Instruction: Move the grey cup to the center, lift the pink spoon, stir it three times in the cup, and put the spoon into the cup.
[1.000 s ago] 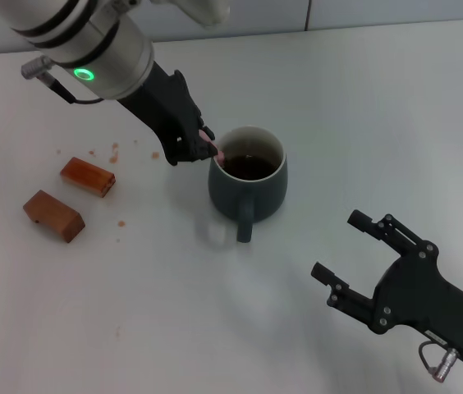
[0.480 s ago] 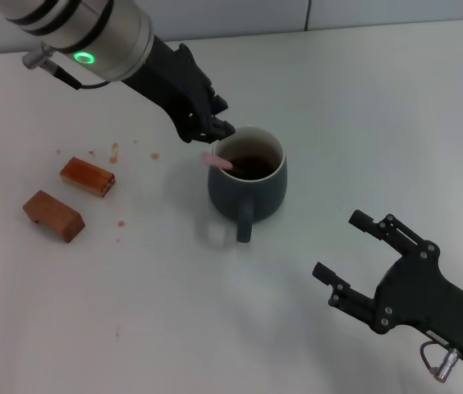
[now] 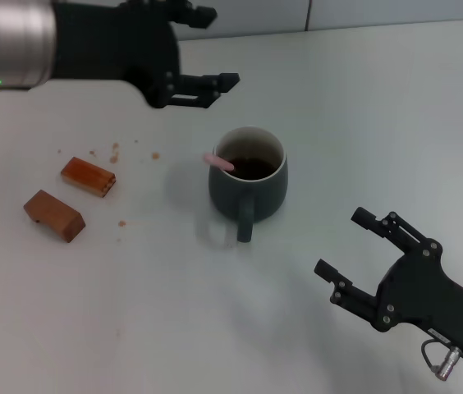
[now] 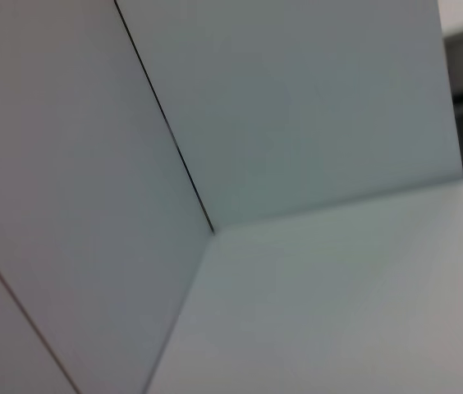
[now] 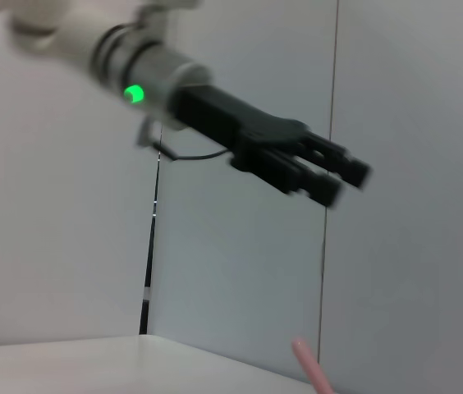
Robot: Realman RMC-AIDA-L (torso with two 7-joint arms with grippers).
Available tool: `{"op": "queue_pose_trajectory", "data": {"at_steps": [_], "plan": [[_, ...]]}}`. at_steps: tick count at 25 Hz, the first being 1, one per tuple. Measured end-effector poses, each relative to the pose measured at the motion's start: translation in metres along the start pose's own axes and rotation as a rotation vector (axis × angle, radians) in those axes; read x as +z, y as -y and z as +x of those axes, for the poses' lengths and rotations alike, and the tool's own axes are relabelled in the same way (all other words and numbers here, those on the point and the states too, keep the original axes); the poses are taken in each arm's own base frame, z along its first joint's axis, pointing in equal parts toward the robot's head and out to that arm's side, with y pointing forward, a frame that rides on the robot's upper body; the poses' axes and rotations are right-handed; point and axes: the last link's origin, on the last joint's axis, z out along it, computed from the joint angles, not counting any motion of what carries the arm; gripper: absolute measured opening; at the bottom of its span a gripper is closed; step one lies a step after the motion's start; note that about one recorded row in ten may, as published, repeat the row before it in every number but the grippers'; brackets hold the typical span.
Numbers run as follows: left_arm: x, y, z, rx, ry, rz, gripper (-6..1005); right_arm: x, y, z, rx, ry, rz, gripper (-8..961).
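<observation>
My left gripper [image 3: 207, 48] hangs above the table's [image 3: 363, 98] far side, up and left of the cup [image 3: 248, 182], its two dark fingers spread apart and holding nothing. My right gripper [image 3: 355, 246] sits low at the near right, fingers likewise spread and empty, well apart from the cup.

The cup stands near the middle of the table, a dark grey mug with a pale rim and inner wall, dark liquid inside, its single handle turned toward me. The spoon [image 3: 219, 162] is in it: only the slim pale pink handle shows, leaning out over the cup's left rim; the bowl end is hidden in the liquid. In the right wrist view the handle tip [image 5: 314, 374] pokes up at the lower edge, with my left gripper [image 5: 330, 176] farther off against the wall.

There is open table all round the cup, widest to the right and toward the far wall. To the left lie two brown blocks [image 3: 67, 197], rectangular and hard-edged, well apart from the cup, with small crumbs [image 3: 116, 152] scattered near them. The tabletop is smooth, matte white. The left wrist view shows plain wall panels, seams and part of the tabletop.
</observation>
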Motion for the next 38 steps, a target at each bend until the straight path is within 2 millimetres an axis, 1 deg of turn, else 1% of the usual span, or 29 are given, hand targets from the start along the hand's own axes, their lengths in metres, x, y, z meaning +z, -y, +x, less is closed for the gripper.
{"op": "queue_pose_trajectory", "data": {"at_steps": [1,2,3,4,5,6,7,8,9,11,12,13,14,16,17,18,22,23,29,38], "plan": [[-0.007,-0.005,-0.007,-0.004,-0.039,0.018,496,0.0,0.0,0.0,0.0,0.001,0.001,786],[-0.007,-0.005,-0.007,-0.004,-0.039,0.018,543,0.0,0.0,0.0,0.0,0.002,0.001,786],[-0.012,-0.009,-0.015,-0.002,-0.068,0.029,590,0.0,0.0,0.0,0.0,0.003,0.001,786],[-0.024,-0.026,-0.046,-0.007,-0.131,0.049,636,0.0,0.0,-0.001,0.001,0.004,0.001,786],[-0.024,-0.026,-0.046,-0.007,-0.131,0.049,683,0.001,0.001,-0.001,0.004,0.005,0.0,786],[-0.025,-0.032,-0.057,-0.015,-0.141,0.049,729,0.001,0.001,-0.001,0.009,0.006,-0.001,786],[-0.025,-0.032,-0.057,-0.015,-0.141,0.049,776,0.002,0.001,-0.001,0.014,0.007,-0.002,787],[-0.028,-0.042,-0.075,-0.029,-0.163,0.052,822,0.002,0.001,-0.001,0.019,0.008,-0.004,787],[-0.028,-0.057,-0.098,-0.049,-0.192,0.054,824,0.003,0.001,-0.001,0.023,0.009,-0.008,787],[-0.028,-0.074,-0.122,-0.083,-0.212,0.052,827,0.004,0.002,-0.002,0.027,0.011,-0.015,787],[-0.028,-0.074,-0.122,-0.083,-0.212,0.052,827,0.005,0.002,-0.002,0.027,0.012,-0.021,787],[-0.026,-0.083,-0.132,-0.094,-0.218,0.045,827,0.005,0.002,-0.002,0.027,0.012,-0.021,787],[-0.021,-0.097,-0.149,-0.119,-0.219,0.031,827,0.006,0.002,-0.002,0.027,0.013,-0.023,787],[-0.019,-0.105,-0.157,-0.139,-0.222,0.028,827,0.006,0.002,-0.002,0.028,0.012,-0.025,787],[-0.019,-0.105,-0.157,-0.139,-0.222,0.028,827,0.006,0.002,-0.002,0.032,0.013,-0.026,787],[-0.02,-0.114,-0.163,-0.172,-0.253,0.034,827,0.006,0.002,-0.002,0.034,0.013,-0.027,787],[-0.021,-0.122,-0.166,-0.191,-0.288,0.047,827,0.007,0.002,-0.003,0.038,0.015,-0.03,787],[-0.024,-0.123,-0.168,-0.201,-0.306,0.065,827,0.007,0.002,-0.003,0.038,0.015,-0.031,787],[-0.029,-0.124,-0.167,-0.209,-0.327,0.066,827,0.007,0.002,-0.003,0.038,0.015,-0.033,787],[-0.028,-0.124,-0.167,-0.215,-0.327,0.054,827,0.009,0.002,-0.003,0.037,0.016,-0.036,787]]}}
